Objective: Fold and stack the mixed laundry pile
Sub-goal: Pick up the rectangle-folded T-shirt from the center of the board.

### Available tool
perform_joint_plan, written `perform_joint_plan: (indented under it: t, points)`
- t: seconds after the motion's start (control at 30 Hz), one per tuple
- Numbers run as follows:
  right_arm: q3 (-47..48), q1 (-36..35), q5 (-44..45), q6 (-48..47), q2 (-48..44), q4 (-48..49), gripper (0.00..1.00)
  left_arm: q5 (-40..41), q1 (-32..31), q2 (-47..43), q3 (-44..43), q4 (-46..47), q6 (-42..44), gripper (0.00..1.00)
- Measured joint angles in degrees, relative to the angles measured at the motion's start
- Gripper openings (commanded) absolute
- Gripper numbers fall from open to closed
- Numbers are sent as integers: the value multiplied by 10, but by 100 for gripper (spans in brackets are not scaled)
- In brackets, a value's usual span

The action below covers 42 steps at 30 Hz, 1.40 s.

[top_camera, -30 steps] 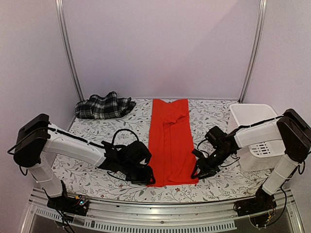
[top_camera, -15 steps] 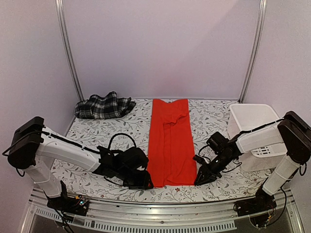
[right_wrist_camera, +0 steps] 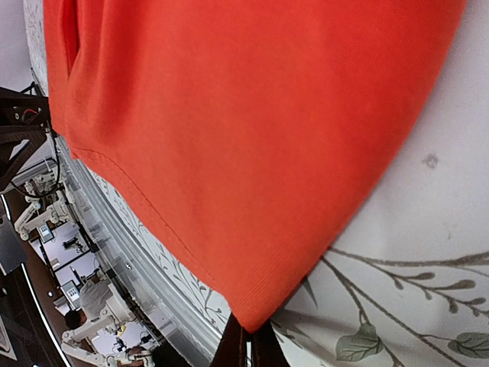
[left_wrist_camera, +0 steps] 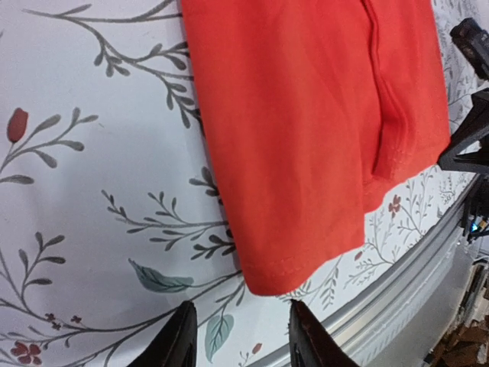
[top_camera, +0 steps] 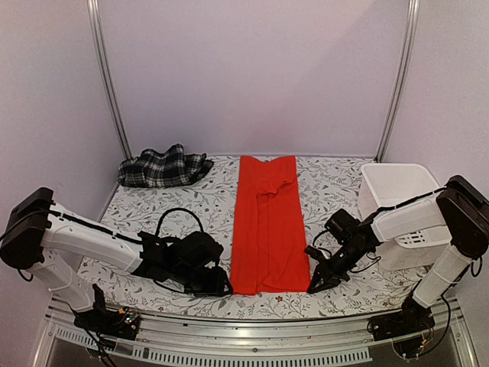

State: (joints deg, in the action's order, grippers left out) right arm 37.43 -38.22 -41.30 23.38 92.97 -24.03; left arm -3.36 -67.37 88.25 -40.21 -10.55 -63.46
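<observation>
The red shirt (top_camera: 267, 222) lies folded into a long strip down the middle of the floral table cover. My right gripper (top_camera: 312, 288) is at its near right corner. In the right wrist view the gripper (right_wrist_camera: 248, 342) is shut, with the corner of the red shirt (right_wrist_camera: 229, 138) pinched between the tips. My left gripper (top_camera: 222, 290) sits low by the near left corner. In the left wrist view it (left_wrist_camera: 241, 317) stands open, the shirt corner (left_wrist_camera: 275, 279) just ahead of the fingertips (left_wrist_camera: 186, 325) and not between them. The plaid garment (top_camera: 164, 168) lies crumpled at the back left.
A white plastic basket (top_camera: 397, 183) stands at the right edge, behind my right arm. The table's metal front rail (top_camera: 244, 325) runs just below both grippers. Metal posts rise at the back corners.
My right gripper has shut on the shirt's near right corner. The left arm has drawn back and to the left, its gripper still open at the near left corner.
</observation>
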Motion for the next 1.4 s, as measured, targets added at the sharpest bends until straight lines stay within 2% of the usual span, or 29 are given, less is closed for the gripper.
perform_joint_plan:
  t: [0.17,0.37,0.5,0.6,0.63,0.87,1.1,1.2,1.4]
  points:
    - [0,0,0,0,0,0,0,4,3,-14,6,7,1,39]
    - [0,0,0,0,0,0,0,-5,3,56,-49,-8,20,32]
    - [1,0,0,0,0,-1,0,-9,-1,104,-101,-25,38,16]
    - [2,0,2,-3,-1,-5,0,-10,-3,117,-115,-37,43,2]
    - [3,0,2,-4,-3,-8,0,-10,-3,117,-115,-41,42,0]
    - [3,-7,8,-16,-50,-36,0,-5,-19,113,-127,-82,62,0]
    - [0,-45,-2,-26,-121,-54,0,-5,-55,110,-157,-117,106,0]
    - [18,-45,10,-28,-127,-65,0,-5,-34,99,-164,-127,123,0]
    - [106,-23,40,-37,-105,-60,0,-4,50,91,-211,-143,169,0]
